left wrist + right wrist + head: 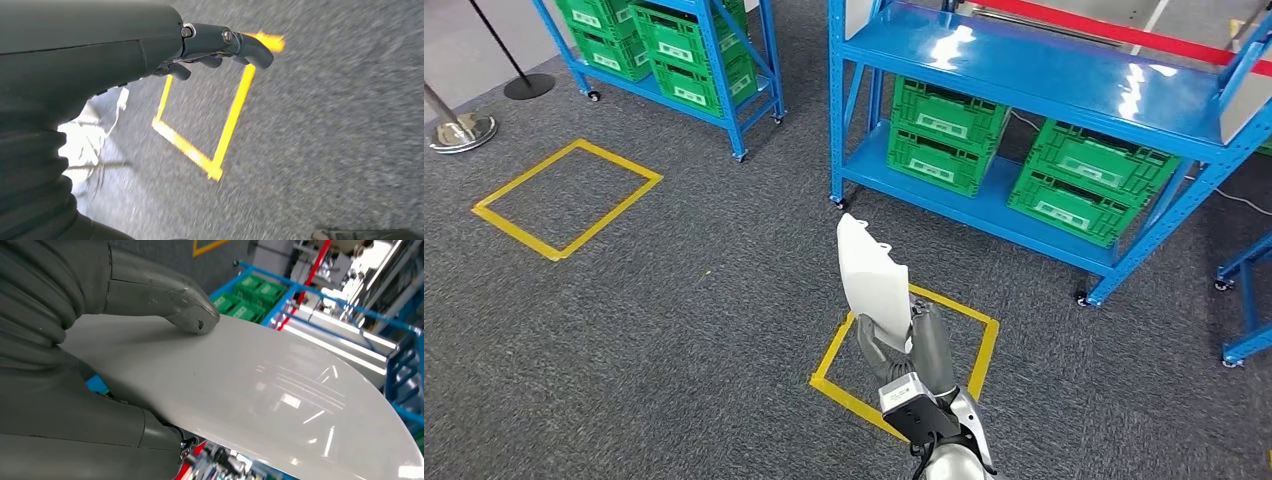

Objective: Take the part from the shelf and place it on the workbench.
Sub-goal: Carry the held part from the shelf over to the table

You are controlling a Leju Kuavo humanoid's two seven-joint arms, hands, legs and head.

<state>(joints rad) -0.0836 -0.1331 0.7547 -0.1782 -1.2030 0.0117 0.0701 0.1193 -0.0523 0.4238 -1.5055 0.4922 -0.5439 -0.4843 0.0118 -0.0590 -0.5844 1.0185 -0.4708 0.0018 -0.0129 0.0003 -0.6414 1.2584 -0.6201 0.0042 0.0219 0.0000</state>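
In the right hand (902, 340), raised in front of the robot, the white part (872, 270) stands nearly upright, its broad glossy face turned toward the head camera and its lower edge caught in the fingers. The right wrist view shows the grip closely: the thick grey thumb (170, 302) presses on the smooth curved face of the part (260, 390) while the rest of the hand cups it from the other side. So the part is off the shelf and is being carried; the step in hand looks like the walk to the counter, which no picture shows.

The surface is slick and the hold sits at one end, so most of the sheet stands free above the grip. My judgement is that the carry goes best with the thumb pressure kept firm, the wrist steady and the turns slow, since a swing could lever the part out of the fingers.

The left hand (220, 47) hangs over the grey carpet with its fingers loosely curled and holding nothing; it could steady the free edge if the sheet wobbles.

Below the part a yellow taped square (904, 365) marks the floor, and another (567, 198) lies well off to the left. The blue shelf (1044, 75) with green crates (944, 135) stands just ahead, so the upright sheet needs room from its posts when the robot turns.
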